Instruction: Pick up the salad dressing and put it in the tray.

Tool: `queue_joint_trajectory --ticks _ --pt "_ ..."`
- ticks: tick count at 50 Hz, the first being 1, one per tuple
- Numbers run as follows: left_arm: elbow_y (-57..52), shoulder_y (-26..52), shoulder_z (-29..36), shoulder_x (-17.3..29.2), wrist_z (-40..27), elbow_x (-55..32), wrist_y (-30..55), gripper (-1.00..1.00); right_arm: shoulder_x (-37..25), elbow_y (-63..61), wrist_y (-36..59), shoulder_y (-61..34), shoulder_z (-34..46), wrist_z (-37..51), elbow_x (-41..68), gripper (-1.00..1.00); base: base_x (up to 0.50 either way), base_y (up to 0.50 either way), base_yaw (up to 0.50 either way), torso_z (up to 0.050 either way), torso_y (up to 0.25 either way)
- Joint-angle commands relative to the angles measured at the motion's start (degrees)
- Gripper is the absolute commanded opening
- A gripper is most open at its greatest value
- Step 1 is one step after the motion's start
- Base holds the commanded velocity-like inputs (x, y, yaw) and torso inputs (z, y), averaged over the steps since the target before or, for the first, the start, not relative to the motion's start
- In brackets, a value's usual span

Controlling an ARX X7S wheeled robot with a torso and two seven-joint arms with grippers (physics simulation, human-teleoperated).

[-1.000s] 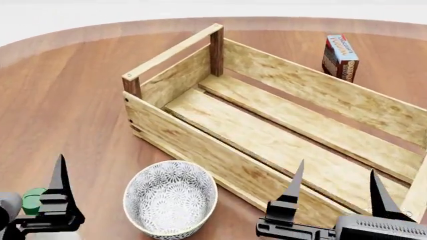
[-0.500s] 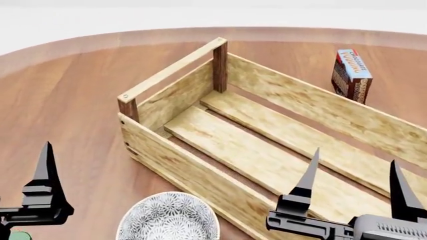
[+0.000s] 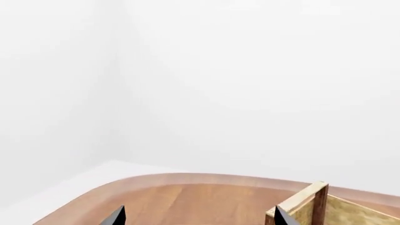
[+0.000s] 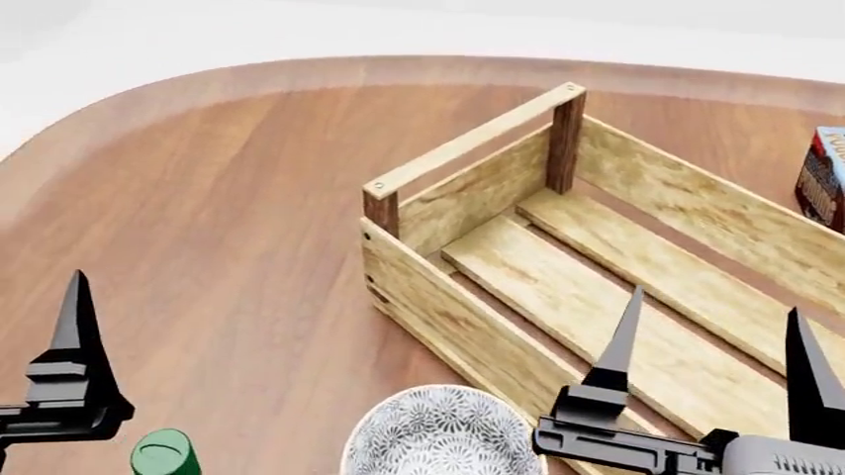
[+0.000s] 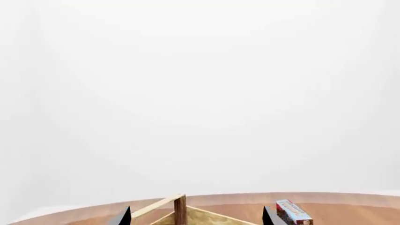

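The salad dressing shows only as a round dark-green cap (image 4: 162,453) at the bottom left of the head view, standing on the table; its body is cut off by the frame edge. The tray is a light wooden slat crate (image 4: 436,297) with dark corner posts, right of centre and empty; it also shows in the left wrist view (image 3: 312,206) and the right wrist view (image 5: 179,210). My left gripper (image 3: 198,219) is open and empty; one finger (image 4: 75,346) stands just left of the cap. My right gripper (image 4: 713,361) is open and empty over the crate's near part.
A grey-white patterned bowl (image 4: 442,437) sits between the cap and the crate's near wall. A blue-and-red carton (image 4: 825,178) stands upright behind the crate at the right edge, also in the right wrist view (image 5: 291,213). The wooden table's curved edge (image 4: 198,79) runs along the back.
The head view has swung left, so the crate, bowl and carton sit further right in it. The green cap has come further into view. Both grippers stay open.
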State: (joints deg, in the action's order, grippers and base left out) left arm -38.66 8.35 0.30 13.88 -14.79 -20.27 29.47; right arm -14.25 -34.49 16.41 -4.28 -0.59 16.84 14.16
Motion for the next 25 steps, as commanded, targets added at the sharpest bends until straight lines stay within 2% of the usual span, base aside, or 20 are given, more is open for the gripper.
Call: queue_joint_trajectory --ticks 1,25 --pt "-0.2 0.1 0.1 0.4 -0.5 -0.5 -0.1 1.0 -0.6 -0.3 -0.5 0.2 0.3 0.1 0.6 1.0 0.0 0.0 0.5 0.0 0.0" --pt "0.2 -0.3 0.9 1.1 -1.3 -1.2 -0.8 1.0 -1.3 0.3 -1.9 0.7 1.2 -0.2 1.2 1.0 0.0 0.0 0.5 0.0 0.0"
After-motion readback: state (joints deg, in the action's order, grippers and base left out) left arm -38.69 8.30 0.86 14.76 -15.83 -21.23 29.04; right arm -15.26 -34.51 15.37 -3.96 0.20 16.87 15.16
